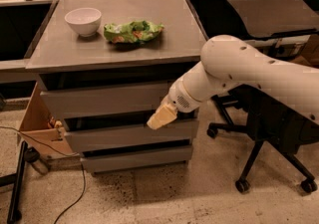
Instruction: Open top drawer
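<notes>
Gripper [162, 116], spread or pressed together I cannot tell, is hovering at the lower right edge of the top drawer [99, 99], which is sitting shut beneath the cabinet top [164, 44], leaving the pull undone.

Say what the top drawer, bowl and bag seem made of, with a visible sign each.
The top drawer looks like painted metal or laminate: flat matte grey. The bowl is probably ceramic or plastic: smooth white. The bag is thin plastic film: crinkled, green. The gripper hangs before the gap below the top drawer.
</notes>
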`<state>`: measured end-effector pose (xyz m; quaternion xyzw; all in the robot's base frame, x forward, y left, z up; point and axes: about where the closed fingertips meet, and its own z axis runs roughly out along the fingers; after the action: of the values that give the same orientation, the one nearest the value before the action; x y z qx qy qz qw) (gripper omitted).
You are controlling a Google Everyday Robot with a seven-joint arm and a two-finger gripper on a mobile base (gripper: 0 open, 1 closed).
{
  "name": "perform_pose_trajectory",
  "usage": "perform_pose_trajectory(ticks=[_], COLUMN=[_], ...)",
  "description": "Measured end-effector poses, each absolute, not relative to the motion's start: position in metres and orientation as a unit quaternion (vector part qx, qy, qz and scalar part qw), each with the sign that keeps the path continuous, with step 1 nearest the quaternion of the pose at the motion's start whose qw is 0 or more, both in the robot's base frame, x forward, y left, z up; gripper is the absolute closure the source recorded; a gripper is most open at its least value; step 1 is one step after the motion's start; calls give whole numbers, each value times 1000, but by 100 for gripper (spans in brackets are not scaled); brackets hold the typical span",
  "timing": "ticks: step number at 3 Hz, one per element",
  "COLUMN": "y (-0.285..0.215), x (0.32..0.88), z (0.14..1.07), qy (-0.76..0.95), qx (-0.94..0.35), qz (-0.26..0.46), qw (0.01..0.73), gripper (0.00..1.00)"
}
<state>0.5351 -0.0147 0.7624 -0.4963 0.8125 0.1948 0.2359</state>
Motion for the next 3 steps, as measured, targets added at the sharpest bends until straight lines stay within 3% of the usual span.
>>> perform_pose_trajectory(ticks=[2, 3], y=[20, 38], x=[578, 602], z=[763, 770], qy=[844, 849], qx=[-421, -384], qz=[219, 235], qw=[251, 275], gripper=[88, 100])
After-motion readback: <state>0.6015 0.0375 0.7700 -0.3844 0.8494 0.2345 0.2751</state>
